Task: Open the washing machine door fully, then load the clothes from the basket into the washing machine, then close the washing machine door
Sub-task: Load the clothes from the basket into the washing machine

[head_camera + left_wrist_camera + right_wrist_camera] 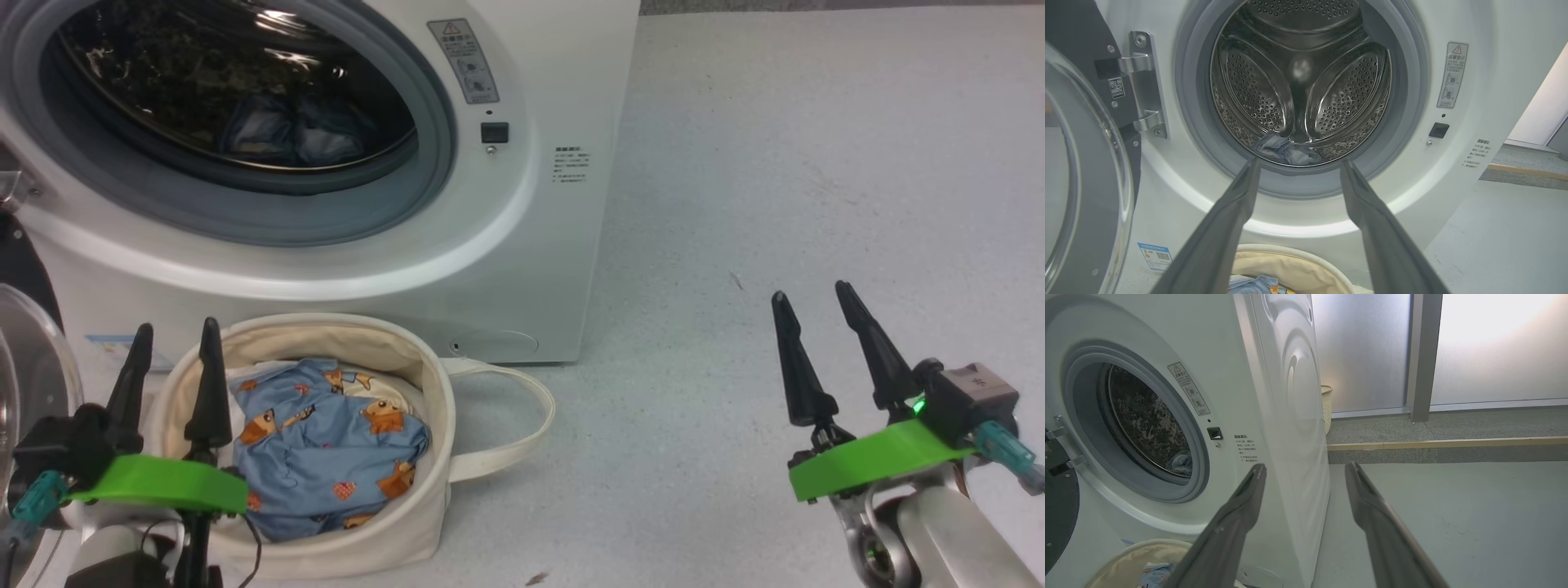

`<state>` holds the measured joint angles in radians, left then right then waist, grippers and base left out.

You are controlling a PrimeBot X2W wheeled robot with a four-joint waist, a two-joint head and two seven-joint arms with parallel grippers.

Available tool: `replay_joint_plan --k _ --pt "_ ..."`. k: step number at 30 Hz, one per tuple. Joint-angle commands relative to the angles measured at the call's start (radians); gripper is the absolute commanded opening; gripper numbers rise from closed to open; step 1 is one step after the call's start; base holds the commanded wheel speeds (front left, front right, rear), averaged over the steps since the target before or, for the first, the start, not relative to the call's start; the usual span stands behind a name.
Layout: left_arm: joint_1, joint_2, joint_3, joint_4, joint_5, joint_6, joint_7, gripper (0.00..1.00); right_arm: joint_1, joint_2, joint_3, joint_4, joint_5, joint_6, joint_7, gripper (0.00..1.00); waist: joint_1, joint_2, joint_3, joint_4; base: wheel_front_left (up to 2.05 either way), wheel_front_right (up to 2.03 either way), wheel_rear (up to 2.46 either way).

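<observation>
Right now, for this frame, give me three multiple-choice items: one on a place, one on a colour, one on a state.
1. Where does the basket stand relative to the washing machine?
A. on top of it
B. on the floor in front of it
C. inside it

2. What colour are the clothes in the basket?
A. plain white
B. dark green
C. light blue with bears and hearts

3. How is the washing machine door?
A. swung open
B. shut
C. taken off and lying flat on the floor

Answers:
1 B: the head view shows it on the floor at the machine's foot.
2 C: the print is plain in the head view.
3 A: the drum is exposed and the door hangs at its hinge.
</observation>
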<state>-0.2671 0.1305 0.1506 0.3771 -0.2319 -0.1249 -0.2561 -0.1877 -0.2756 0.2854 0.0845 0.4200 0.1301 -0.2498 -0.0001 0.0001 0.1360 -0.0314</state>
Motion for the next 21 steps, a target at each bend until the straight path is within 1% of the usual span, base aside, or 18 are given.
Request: replay_joint_plan --k 1,8,15,21 --pt "-0.013 0.012 0.034 -0.042 0.008 -0.006 -0.006 1.00 -0.013 -0.021 0.002 -0.014 -0.011 0.001 -0.012 1.00 0.0001 -0.0001 -0.004 0.009 0.00 0.00 0.00" --pt "-0.003 0.000 0.048 -0.042 0.009 -0.006 -0.006 1.00 -0.010 -0.005 -0.046 0.002 -0.016 0.001 -0.012 1.00 0.0001 -0.0001 -0.006 0.008 0.00 0.00 0.00" --pt "0.005 -0.009 0.062 -0.034 0.002 -0.006 -0.006 1.00 -0.013 0.012 -0.037 0.000 -0.007 0.001 -0.012 1.00 0.0001 -0.0001 -0.001 -0.012 0.00 0.00 0.00" --pt "-0.007 -0.011 0.061 0.052 -0.009 -0.006 -0.006 1.00 -0.026 0.023 -0.010 -0.010 0.004 0.001 -0.012 1.00 0.0001 -0.0001 0.028 -0.031 0.00 0.00 0.00"
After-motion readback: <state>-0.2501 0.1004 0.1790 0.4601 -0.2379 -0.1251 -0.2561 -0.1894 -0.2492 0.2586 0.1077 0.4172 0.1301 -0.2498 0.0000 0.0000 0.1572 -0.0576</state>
